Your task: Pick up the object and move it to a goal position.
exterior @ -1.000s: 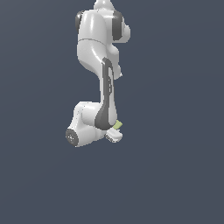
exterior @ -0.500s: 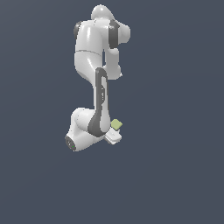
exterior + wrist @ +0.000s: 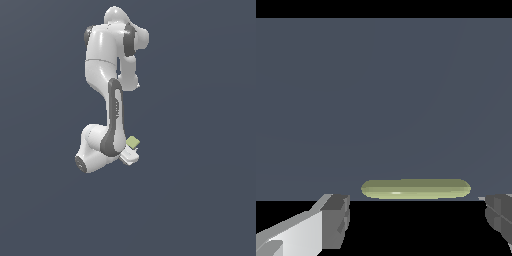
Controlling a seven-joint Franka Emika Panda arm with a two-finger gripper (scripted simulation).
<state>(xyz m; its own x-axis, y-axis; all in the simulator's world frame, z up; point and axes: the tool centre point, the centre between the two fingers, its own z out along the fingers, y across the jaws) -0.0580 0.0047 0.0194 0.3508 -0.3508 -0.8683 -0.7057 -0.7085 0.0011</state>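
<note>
The object (image 3: 132,143) is a tiny pale yellow-green slab, resting just beside the white arm's wrist in the exterior view. My gripper (image 3: 131,150) is right at it, one white finger (image 3: 129,157) showing just below the slab. In the wrist view the object (image 3: 416,189) appears as a flat yellow-green strip lying between the two grey fingertips (image 3: 336,217). A small gap shows on each side of it, so my gripper (image 3: 416,215) is open around the object without touching it.
The white Panda arm (image 3: 112,75) rises above the wrist and folds back over it. All around lies a plain dark grey-blue ground (image 3: 200,200) with no other objects or edges in view.
The arm's upper links have swung towards the exterior view's left and the wrist has sunk a little. The object has stayed where it was.
</note>
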